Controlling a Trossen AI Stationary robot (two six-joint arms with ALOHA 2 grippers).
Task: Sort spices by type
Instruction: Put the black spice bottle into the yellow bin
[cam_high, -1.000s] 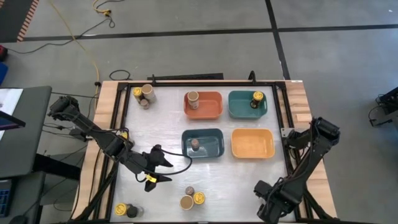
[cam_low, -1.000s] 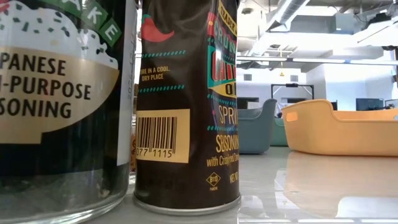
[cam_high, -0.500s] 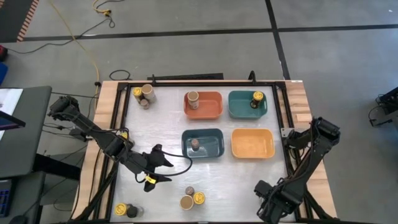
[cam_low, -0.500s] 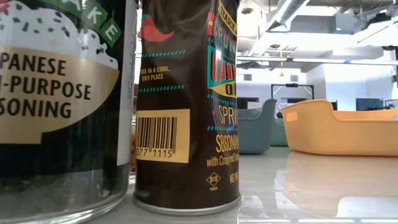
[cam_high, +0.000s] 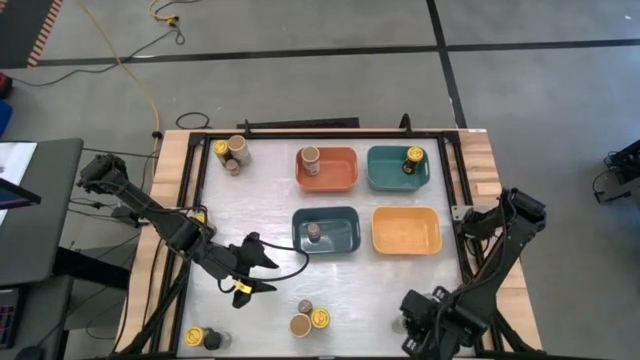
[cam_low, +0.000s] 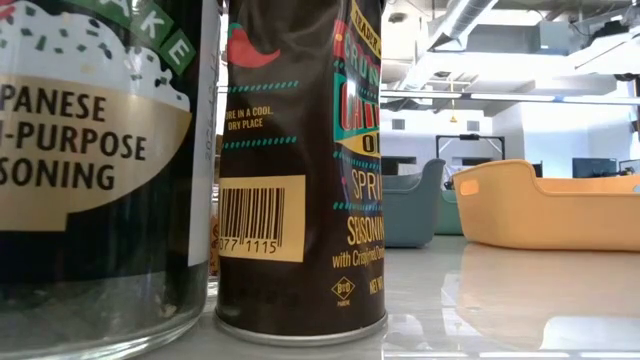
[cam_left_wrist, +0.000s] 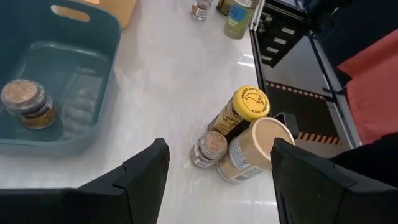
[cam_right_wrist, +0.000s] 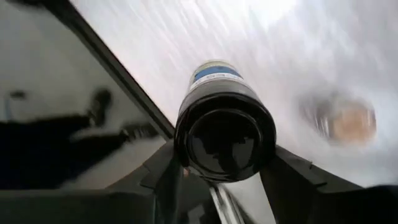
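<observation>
My right gripper (cam_high: 410, 322) hangs over the table's near right corner, shut on a spice jar with a dark lid (cam_right_wrist: 225, 140) and a blue label. My left gripper (cam_high: 262, 273) stands open above the table's left half, with nothing between its fingers (cam_left_wrist: 143, 180). Ahead of it, three jars stand together near the front edge: a yellow-lidded one (cam_left_wrist: 249, 104), a tan-lidded one (cam_left_wrist: 264, 138) and a small brown-topped one (cam_left_wrist: 208, 148). A tan-lidded jar (cam_high: 309, 156) stands in the orange bin, a yellow-lidded jar (cam_high: 414, 156) in the teal bin and a small brown-topped jar (cam_high: 314, 232) in the blue bin. My right gripper pinches the dark-lidded jar between its two fingers (cam_right_wrist: 166, 177), which lie on opposite sides of the jar's upper end (cam_right_wrist: 186, 158) just under the lid. The fingers come from above, pointing steeply down along the jar. The jar itself hides its base.
The yellow bin (cam_high: 406, 230) has nothing in it. More jars stand at the far left corner (cam_high: 232, 152) and the near left corner (cam_high: 203, 338). In the low view two jars (cam_low: 300, 170) stand right in front of the camera, with the yellow bin (cam_low: 550, 205) behind them.
My right gripper has shifted a little toward the table's left edge along the front edge and has tipped. My left arm has kept still.
</observation>
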